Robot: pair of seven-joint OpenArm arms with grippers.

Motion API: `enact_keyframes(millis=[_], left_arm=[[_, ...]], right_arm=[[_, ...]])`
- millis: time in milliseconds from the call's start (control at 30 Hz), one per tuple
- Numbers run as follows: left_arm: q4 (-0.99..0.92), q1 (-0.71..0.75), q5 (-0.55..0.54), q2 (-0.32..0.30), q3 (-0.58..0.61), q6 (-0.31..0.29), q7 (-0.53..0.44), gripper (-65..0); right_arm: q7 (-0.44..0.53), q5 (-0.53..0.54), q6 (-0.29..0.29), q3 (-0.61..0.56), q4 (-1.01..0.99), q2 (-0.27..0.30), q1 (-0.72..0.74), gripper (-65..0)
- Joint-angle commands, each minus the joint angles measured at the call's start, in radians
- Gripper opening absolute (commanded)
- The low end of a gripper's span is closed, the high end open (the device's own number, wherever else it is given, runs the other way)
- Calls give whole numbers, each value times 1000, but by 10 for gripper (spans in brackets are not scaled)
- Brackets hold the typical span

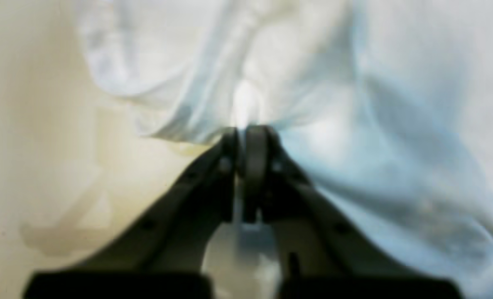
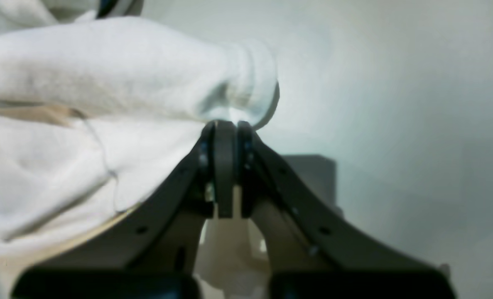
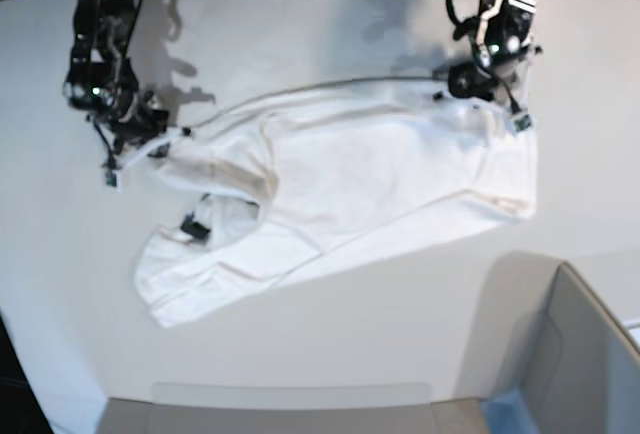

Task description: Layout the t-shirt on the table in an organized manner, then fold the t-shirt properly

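Observation:
The white t-shirt (image 3: 370,169) lies spread across the table (image 3: 300,34), plain side up, with a small black tag (image 3: 192,227) by its collar. My left gripper (image 3: 470,84) is at the shirt's far right corner. In the left wrist view its jaws are shut on a pinch of the cloth (image 1: 246,99), the left gripper (image 1: 242,131) just below that fold. My right gripper (image 3: 150,139) is at the shirt's far left end. In the right wrist view the right gripper (image 2: 226,124) is shut on a bunched hem of the t-shirt (image 2: 105,70). The far edge runs taut between them.
A grey box-like corner piece (image 3: 570,354) stands at the near right. The table's curved near edge (image 3: 290,394) runs below the shirt. Both arms rise from the far side, with cables hanging at the right arm base (image 3: 100,44).

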Motion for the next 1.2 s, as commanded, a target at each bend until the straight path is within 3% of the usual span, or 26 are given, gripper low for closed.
enact_keyframes(millis=[0, 267, 433, 600, 733, 1000, 1100, 1167], left_arm=[[22, -30, 24, -13, -24, 6, -16, -650], [167, -36, 24, -6, -140, 6, -21, -650], [167, -42, 24, -5, -168, 6, -141, -650], [167, -115, 24, -3, -206, 8, -277, -650], [167, -220, 24, 33, -278, 8, -303, -650], [171, -444, 24, 33, -312, 8, -317, -650], [172, -472, 24, 33, -331, 9, -408, -650], [174, -478, 24, 38, -364, 9, -523, -650]], right_arm=[[20, 2, 1, 4, 16, 11, 13, -650], [22, 4, 1, 8, 38, 11, 54, -650], [120, 7, 2, 4, 77, 11, 119, -650], [207, 91, 2, 4, 90, 12, 252, -650], [252, 154, 2, -36, 90, 12, 367, -650], [470, 154, 1, -136, 203, 12, 527, -650], [590, 152, -2, -138, 252, 12, 539, -650], [682, 152, -5, -135, 280, 12, 539, -650]])
